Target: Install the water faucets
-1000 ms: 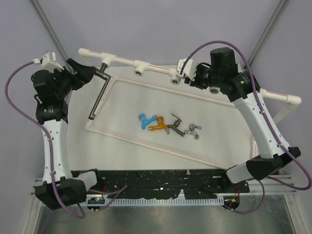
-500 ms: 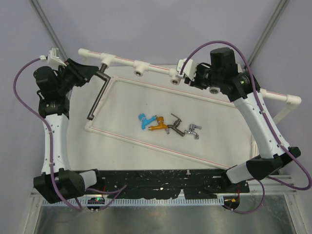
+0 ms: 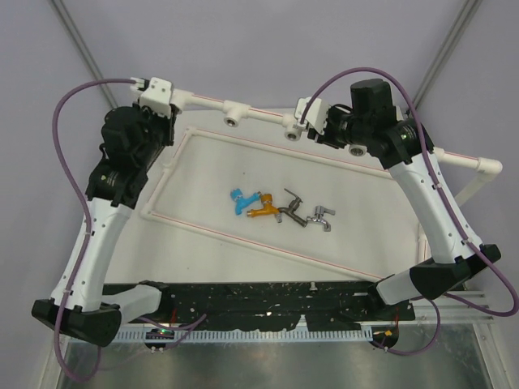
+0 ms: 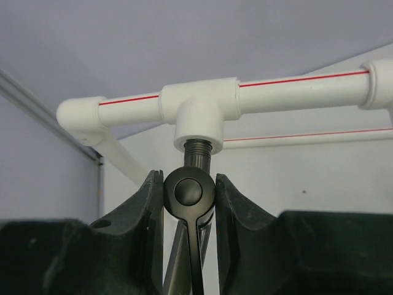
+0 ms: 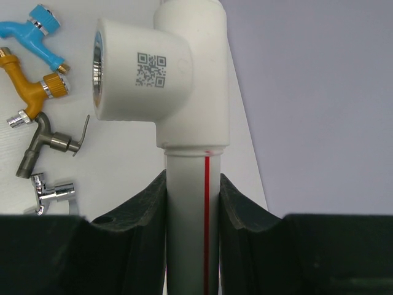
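White pipe frame (image 3: 259, 111) across upper half of top view, rear bar running from upper left to right edge. Right gripper (image 5: 192, 178) clamped around that bar just below a QR-marked tee, centre of its wrist view. Left gripper (image 4: 189, 179) at upper left of top view, jaws closed on round head of large dark-grey faucet (image 4: 198, 150), threaded stem entering a tee socket. Mid-frame on table (image 3: 357, 211), close together in a row: blue tap (image 3: 239, 199), orange tap (image 3: 263, 211), dark metal tap (image 3: 290, 207), chrome tap (image 3: 323, 217).

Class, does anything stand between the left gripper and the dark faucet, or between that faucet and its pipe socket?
Nothing visible does: the left gripper is shut on the dark faucet, whose threaded end sits in the white socket.
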